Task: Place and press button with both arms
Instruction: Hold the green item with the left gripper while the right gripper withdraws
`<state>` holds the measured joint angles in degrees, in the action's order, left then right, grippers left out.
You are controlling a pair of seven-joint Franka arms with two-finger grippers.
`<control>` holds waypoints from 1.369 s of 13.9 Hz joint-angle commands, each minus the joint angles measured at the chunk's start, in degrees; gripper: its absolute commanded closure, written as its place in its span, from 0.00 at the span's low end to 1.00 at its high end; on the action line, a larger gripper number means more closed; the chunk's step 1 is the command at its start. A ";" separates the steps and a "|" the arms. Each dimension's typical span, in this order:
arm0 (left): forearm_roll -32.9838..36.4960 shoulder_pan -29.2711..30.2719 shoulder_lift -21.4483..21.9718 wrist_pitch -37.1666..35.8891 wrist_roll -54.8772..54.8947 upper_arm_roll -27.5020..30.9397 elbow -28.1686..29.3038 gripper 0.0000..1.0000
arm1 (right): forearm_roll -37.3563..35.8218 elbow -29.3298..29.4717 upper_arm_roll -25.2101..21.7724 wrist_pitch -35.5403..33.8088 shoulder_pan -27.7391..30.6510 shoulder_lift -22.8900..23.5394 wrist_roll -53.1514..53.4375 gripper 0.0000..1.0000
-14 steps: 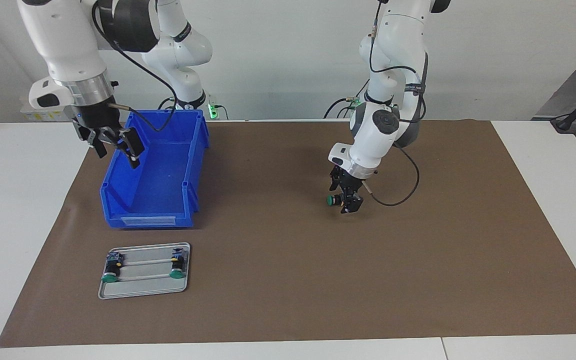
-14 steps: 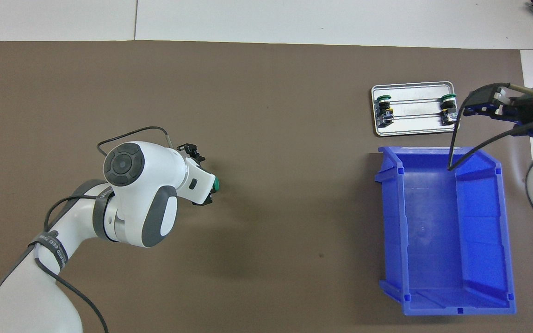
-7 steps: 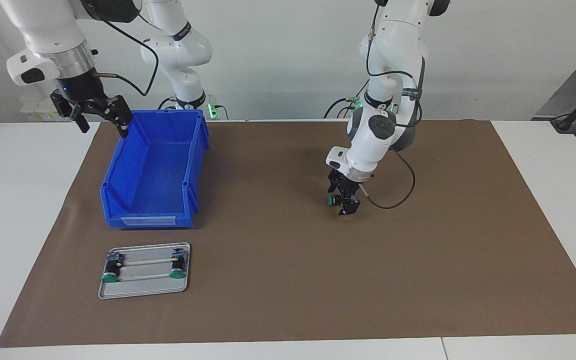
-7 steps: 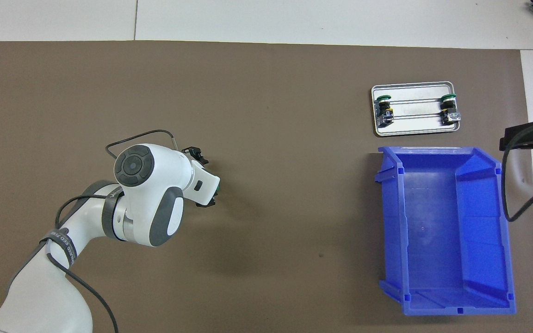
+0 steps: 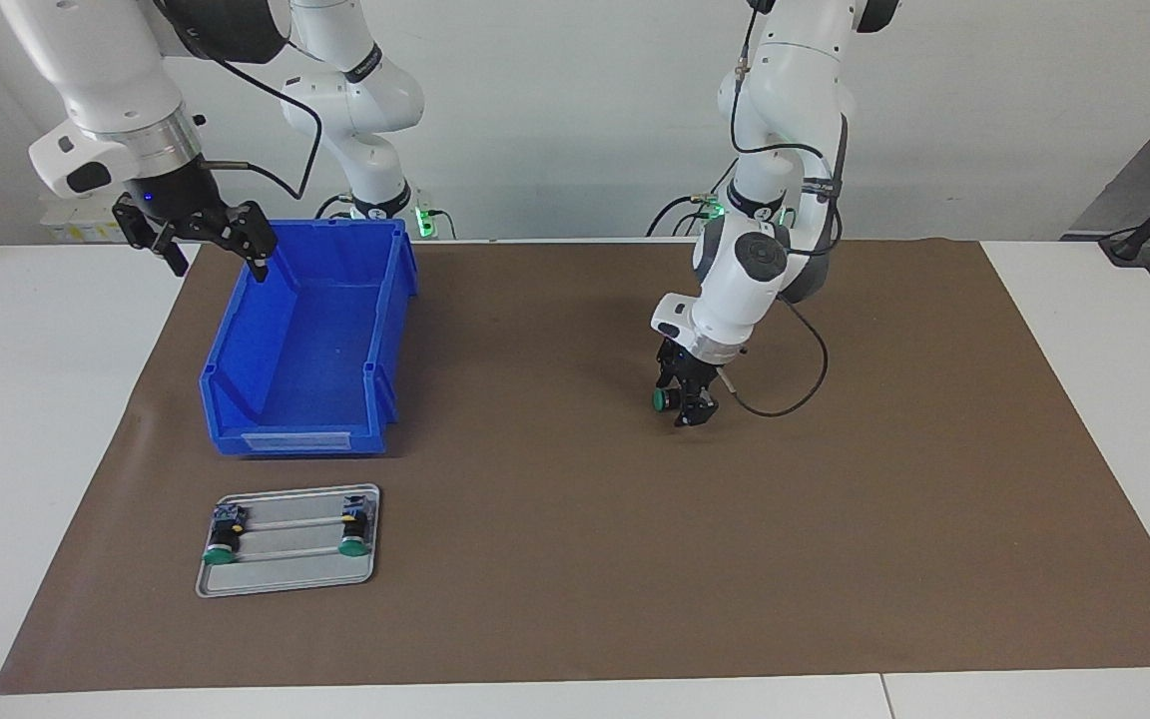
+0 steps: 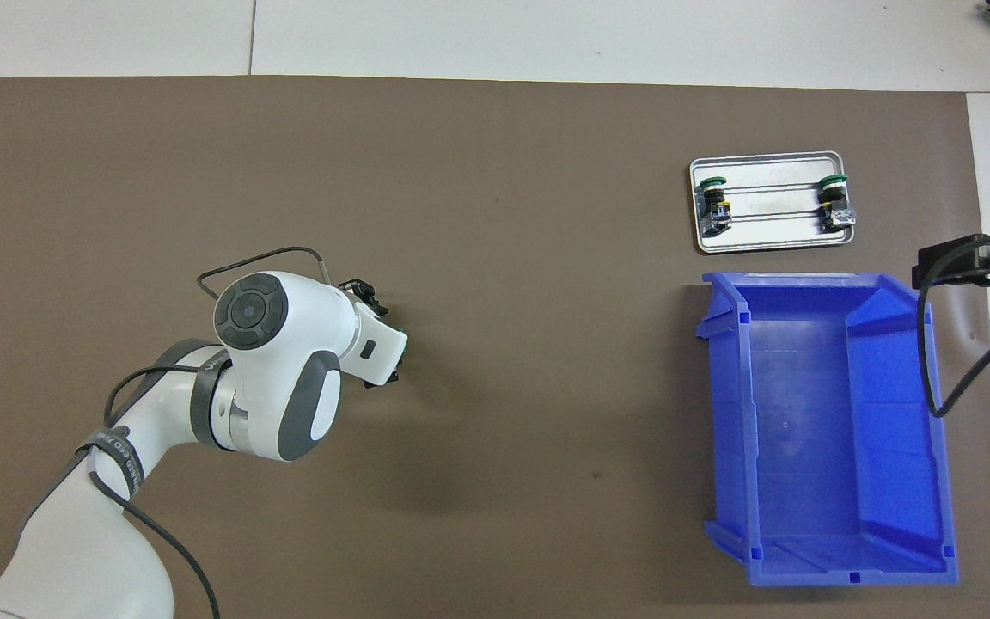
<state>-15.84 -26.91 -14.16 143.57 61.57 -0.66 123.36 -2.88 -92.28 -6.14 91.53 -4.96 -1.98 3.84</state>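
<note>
Left tool [image 5: 687,401] closes around the green-capped button [image 5: 662,399] sideways low over the brown mat [image 5: 575,479], seemingly to pick it up; right tool [image 5: 204,238] hangs released above the blue bin [image 5: 387,300].

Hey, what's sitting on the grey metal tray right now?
Two green-capped buttons lie on the grey tray, one toward each end, beside two thin rails. The tray floor around them is bare.

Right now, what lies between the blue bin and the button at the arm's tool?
Only bare brown mat lies between bin and button, clear in the facing view.
</note>
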 commanded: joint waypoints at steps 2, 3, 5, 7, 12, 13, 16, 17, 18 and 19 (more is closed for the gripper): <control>-0.95 -1.13 0.36 1.28 0.75 1.19 1.09 0.51 | -0.46 -0.71 0.51 -0.03 0.30 -0.48 -0.07 0.00; -0.95 -0.69 0.36 1.19 0.83 1.10 0.92 0.54 | -0.46 -0.63 0.60 0.06 0.30 -0.48 -0.07 0.00; -0.95 -0.69 0.36 1.19 0.66 1.10 0.65 0.62 | -0.37 -0.71 0.69 0.06 0.22 -0.48 -0.07 0.00; -0.95 -0.51 0.36 1.19 0.57 1.19 0.56 0.78 | -0.28 -0.63 0.78 0.06 0.30 -0.48 -0.24 0.00; -0.95 -0.25 0.18 0.92 0.40 1.28 -0.40 1.00 | -0.19 -0.71 0.60 0.76 0.13 -0.39 -0.51 0.00; -0.95 -0.25 -0.17 0.92 0.22 1.37 -0.93 1.00 | -0.19 -0.71 -0.10 0.93 -0.83 -0.39 -0.42 0.00; -0.95 2.12 0.00 -1.43 0.22 1.28 -3.12 1.00 | -0.28 -0.71 -1.60 0.76 -1.81 -0.31 -0.42 0.00; -0.95 3.34 0.01 -4.76 0.31 1.28 -4.78 1.00 | -0.28 -0.71 -1.60 0.59 -1.72 -0.39 -0.33 0.00; -0.95 4.84 0.01 -8.53 0.66 1.19 -7.24 1.00 | -0.28 -0.71 -1.60 0.50 -1.89 -0.39 -0.24 0.00; -0.95 6.16 0.01 -11.35 0.92 1.10 -9.26 1.00 | -0.28 -0.71 -1.68 0.41 -1.89 -0.48 -0.15 0.00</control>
<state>-16.01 -23.50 -14.13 138.40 61.50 0.79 118.61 -2.89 -92.36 -7.06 91.61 -6.30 -1.98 3.85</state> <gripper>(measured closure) 0.670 0.000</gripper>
